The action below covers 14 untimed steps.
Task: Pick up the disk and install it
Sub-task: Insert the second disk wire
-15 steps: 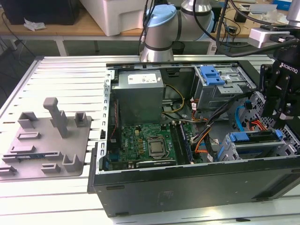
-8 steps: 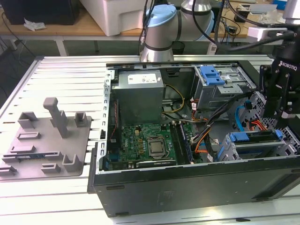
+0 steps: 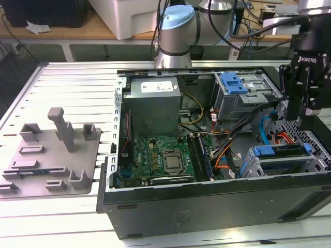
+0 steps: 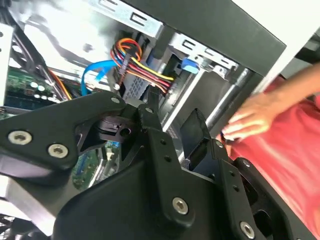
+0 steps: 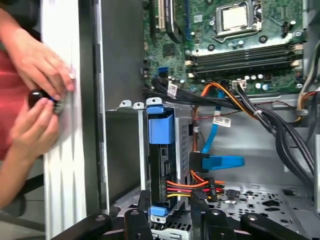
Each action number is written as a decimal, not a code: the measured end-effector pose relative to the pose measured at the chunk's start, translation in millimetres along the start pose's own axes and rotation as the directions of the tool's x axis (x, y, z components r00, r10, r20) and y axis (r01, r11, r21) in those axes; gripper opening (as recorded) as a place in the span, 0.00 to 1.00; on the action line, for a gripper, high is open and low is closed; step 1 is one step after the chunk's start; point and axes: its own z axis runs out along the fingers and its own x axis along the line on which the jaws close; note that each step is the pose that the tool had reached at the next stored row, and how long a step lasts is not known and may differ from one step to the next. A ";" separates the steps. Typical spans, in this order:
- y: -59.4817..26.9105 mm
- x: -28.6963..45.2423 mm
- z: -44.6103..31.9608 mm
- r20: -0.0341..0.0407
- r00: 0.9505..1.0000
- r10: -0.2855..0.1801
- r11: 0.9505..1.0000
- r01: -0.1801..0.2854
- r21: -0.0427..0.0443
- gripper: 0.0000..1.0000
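Item: computer case [image 3: 207, 201], side panel off, lying open on the slatted table [image 3: 62, 77].

1. Nearest, by the case's front wall at the exterior view's right corner: lower drive cage [image 3: 253, 163]. The disk [image 3: 279, 151] lies in it in its blue carrier, level and edge-on. In the first wrist view a bundle of orange, yellow and red power wires [image 5: 185, 187] reaches its end, and a blue data cable [image 5: 220, 162] lies just beside it.
2. Above that cage: gripper [image 3: 299, 116], jaws apart and holding nothing, one finger [image 5: 136, 220] to each side of the disk's end.
3. Outside the case wall: a person's hand [image 5: 35, 65] on the table edge, working a small dark knob [image 5: 37, 97].
4. Mid-case: motherboard [image 3: 160, 157].
5. Farther: grey power supply [image 3: 154, 103]; upper cage with blue latch [image 3: 234, 82].
6. Table's far edge: arm base [image 3: 176, 31].
7. Table's left side: grey moulded fixture [image 3: 51, 155].

Step, as judged: the disk appears already seated, so the install looks near its end or finished. Any move from here calls for a straight path clear of the wires and of the hand.
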 end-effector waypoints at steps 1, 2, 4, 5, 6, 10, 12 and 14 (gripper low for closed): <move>0.0 -3.3 -1.5 -0.026 1.000 -0.001 1.000 0.001 -0.002 0.45; 0.0 -6.0 -2.8 -0.045 0.999 -0.002 1.000 0.002 -0.003 0.45; 0.0 -13.7 -6.5 -0.097 0.995 -0.004 1.000 0.003 -0.006 0.45; 0.0 -17.0 -8.0 -0.120 0.993 -0.005 1.000 0.004 -0.008 0.45; 0.0 -21.1 -10.0 -0.141 0.990 -0.005 1.000 0.004 -0.008 0.45; 0.6 -26.8 -12.7 -0.147 0.989 -0.005 1.000 0.004 -0.008 0.45; 1.2 -27.3 -12.8 -0.145 0.989 -0.005 1.000 0.004 -0.008 0.45; 2.0 -28.1 -13.1 -0.143 0.990 -0.005 1.000 0.004 -0.008 0.45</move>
